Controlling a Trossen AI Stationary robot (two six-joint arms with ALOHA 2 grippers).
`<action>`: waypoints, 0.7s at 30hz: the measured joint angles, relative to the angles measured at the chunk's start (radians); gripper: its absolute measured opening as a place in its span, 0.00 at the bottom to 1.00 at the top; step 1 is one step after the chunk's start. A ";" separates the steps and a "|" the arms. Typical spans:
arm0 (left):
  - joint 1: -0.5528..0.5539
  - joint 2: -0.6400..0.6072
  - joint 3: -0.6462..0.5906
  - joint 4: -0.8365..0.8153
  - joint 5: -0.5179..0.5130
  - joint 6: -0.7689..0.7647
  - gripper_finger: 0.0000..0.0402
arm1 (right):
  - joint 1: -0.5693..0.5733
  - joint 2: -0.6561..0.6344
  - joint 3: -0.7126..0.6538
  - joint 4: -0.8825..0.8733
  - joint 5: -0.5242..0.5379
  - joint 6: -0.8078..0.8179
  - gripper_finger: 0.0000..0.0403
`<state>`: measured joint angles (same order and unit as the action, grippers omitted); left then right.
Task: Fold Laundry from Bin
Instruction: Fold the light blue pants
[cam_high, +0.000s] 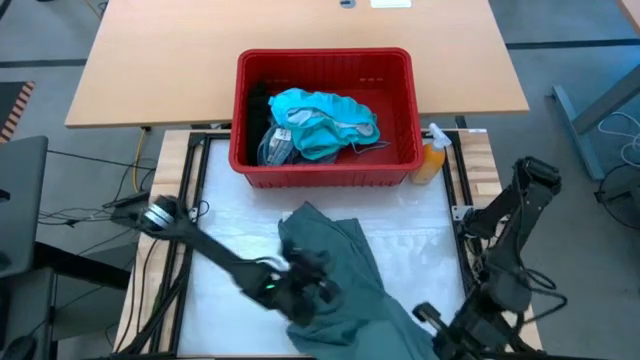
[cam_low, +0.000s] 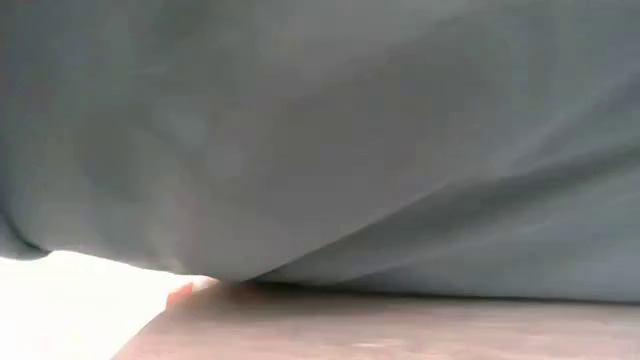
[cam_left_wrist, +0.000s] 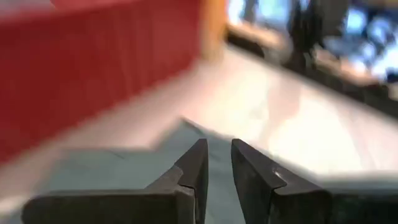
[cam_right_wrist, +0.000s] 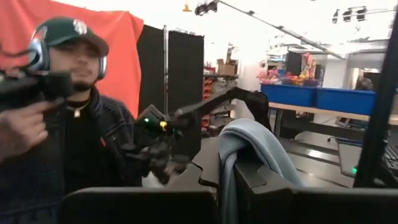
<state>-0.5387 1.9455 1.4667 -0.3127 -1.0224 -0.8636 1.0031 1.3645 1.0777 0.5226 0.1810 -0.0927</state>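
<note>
Two arms, one bin, several garments; listed left to right across the high view.

Left arm: entering from left edge, reaching toward lower centre of frame. Left gripper (cam_high: 305, 283) well above the near-left part of the grey-green garment (cam_high: 335, 270); fingers (cam_left_wrist: 194, 167) in the left wrist view nearly together with a narrow bare gap between them, nothing visibly clamped, cloth lying below the tips.

Grey-green garment: spread on the white counter (cam_high: 430, 230), lower centre of frame, running from just below the bin down to the bottom edge. Same cloth filling almost the whole low view (cam_low: 330, 130), hanging close before that camera.

Bin (cam_high: 400, 160): red, slotted sides, upper centre of frame, on the counter's far part. Contents: bright teal garment (cam_high: 325, 118) heaped in the middle, black garment (cam_high: 259, 105) at its left wall, a bit of blue-grey striped cloth (cam_high: 275, 145) at lower left of the heap.

Orange spray bottle (cam_high: 432, 157): standing just beside the bin's right wall.

Right arm: lower right of frame. Right gripper (cam_high: 428, 318) at the garment's lower right end, clamped on a fold of the grey-green cloth, which drapes over the fingers (cam_right_wrist: 208, 163) in the right wrist view.

Person (cam_right_wrist: 68, 118): seen in the right wrist view, left of frame, wearing cap and headphones, beyond the counter.
</note>
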 joint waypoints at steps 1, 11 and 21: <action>0.017 0.033 -0.007 0.139 0.089 0.079 0.13 | 0.000 0.012 0.019 -0.015 -0.001 -0.012 0.07; 0.053 0.329 0.045 0.903 0.626 0.378 0.01 | -0.027 0.009 0.150 -0.079 0.032 -0.095 0.07; 0.023 0.430 0.186 1.093 0.906 0.487 0.00 | -0.156 -0.118 0.162 -0.220 0.098 -0.118 0.06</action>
<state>-0.5157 2.3759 1.6531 0.7805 -0.1161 -0.3761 0.8467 1.2462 1.2396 0.3022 0.2788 -0.2105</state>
